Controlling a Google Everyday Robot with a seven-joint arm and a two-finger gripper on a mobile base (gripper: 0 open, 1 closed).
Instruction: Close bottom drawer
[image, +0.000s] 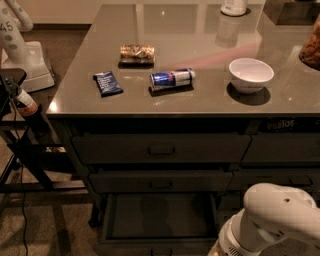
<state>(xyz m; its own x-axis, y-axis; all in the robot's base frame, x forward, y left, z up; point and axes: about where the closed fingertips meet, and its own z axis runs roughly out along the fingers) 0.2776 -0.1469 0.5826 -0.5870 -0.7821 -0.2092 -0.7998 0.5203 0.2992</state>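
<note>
Status: bottom drawer (159, 216) pulled out beneath table (200, 100) front edge | hand (216, 251) low beside drawer's right front corner | grip: cannot tell
</note>
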